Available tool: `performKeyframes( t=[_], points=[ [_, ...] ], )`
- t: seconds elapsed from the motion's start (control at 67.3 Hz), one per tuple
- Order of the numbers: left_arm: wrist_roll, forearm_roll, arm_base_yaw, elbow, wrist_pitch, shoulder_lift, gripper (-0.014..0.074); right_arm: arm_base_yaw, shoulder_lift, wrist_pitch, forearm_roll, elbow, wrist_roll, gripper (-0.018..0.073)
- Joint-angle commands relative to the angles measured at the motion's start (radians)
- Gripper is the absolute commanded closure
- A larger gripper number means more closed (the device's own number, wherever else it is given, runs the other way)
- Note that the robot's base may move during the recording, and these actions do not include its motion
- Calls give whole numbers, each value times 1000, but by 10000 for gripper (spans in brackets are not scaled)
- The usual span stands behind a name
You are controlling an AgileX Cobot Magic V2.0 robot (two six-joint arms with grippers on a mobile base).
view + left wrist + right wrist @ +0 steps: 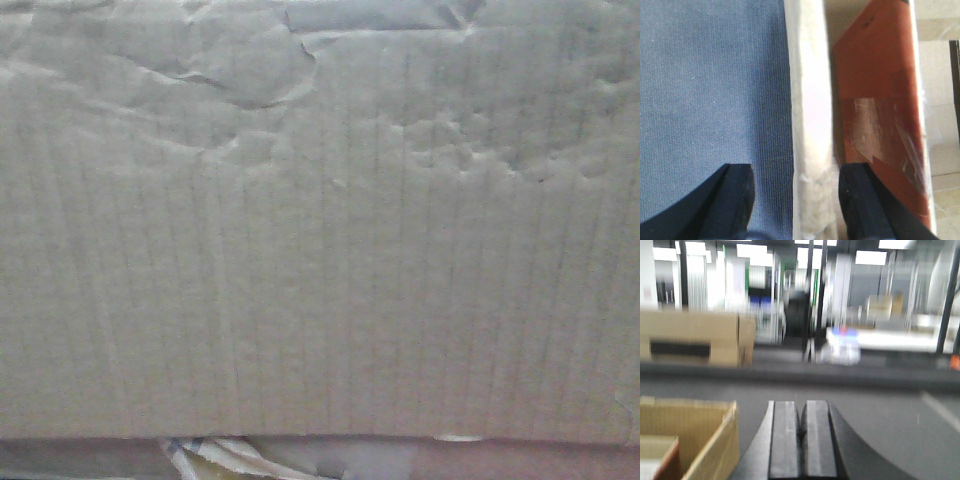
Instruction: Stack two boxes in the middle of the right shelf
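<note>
A creased tan cardboard box (320, 260) fills the front view, very close; loose pale tape strips (230, 455) show under its lower edge. My left gripper (795, 200) is open, its jaws astride a pale upright edge (812, 100), with a blue-grey woven surface (710, 85) to its left and a reddish-brown taped face (875, 90) to its right. The right finger is near the edge, the left one apart from it. My right gripper (801, 425) is shut and empty above a dark grey tabletop (880, 410). An open tan box (695, 435) lies to its lower left. The steel shelf is out of view.
A second cardboard box (695, 337) with a dark slot stands at the far left of the tabletop. A clear pack with blue caps (840, 347) sits behind, at the centre. Dark posts and blurred racks stand in the background.
</note>
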Motion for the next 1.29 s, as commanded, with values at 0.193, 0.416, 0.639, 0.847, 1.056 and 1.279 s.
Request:
performKeyframes(
  t=[0.193, 0.416, 0.639, 0.847, 1.056, 1.279],
  points=[
    [0, 1, 2, 3, -2, -5, 303, -2, 406, 400, 8, -307, 1, 722],
    [0, 1, 2, 3, -2, -5, 303, -2, 577, 394, 48, -367, 5, 722],
    [0, 1, 2, 3, -2, -5, 303, 2, 774, 647, 64, -494, 127, 719],
    [0, 1, 2, 3, -2, -5, 303, 100, 903, 768, -13, -643, 263, 719],
    [0, 1, 2, 3, -2, -5, 303, 296, 984, 866, -212, -770, 432, 719],
    [0, 2, 2, 3, -2, -5, 303, 397, 1004, 866, -205, -834, 466, 719]
  ],
)
